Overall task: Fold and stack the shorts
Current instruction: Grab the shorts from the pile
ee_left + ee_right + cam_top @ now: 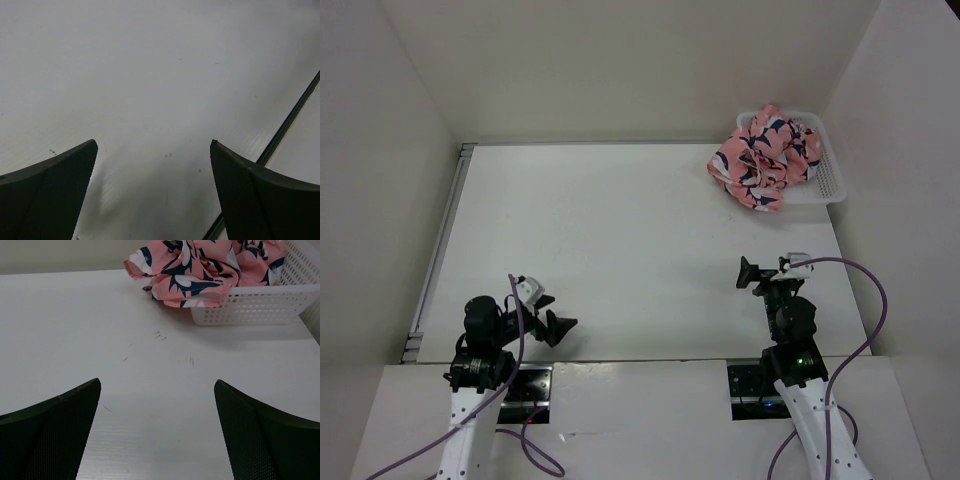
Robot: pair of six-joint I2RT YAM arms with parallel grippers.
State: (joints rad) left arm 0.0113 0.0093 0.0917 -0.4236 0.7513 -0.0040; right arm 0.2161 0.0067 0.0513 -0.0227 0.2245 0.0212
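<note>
White tabletop (620, 230), both arms parked at the near edge, task not started.
Left hand (154, 145) has its fingers wide apart with nothing between them, low over the near-left tabletop. Right hand (157, 382) is also spread and empty, pointed at the far right corner. Well beyond it the shorts (763, 160) lie crumpled in the white basket (830, 188), part spilling over its left rim. Nothing folded or stacked yet — pulling out, flattening, folding and stacking all look left to do.
</note>
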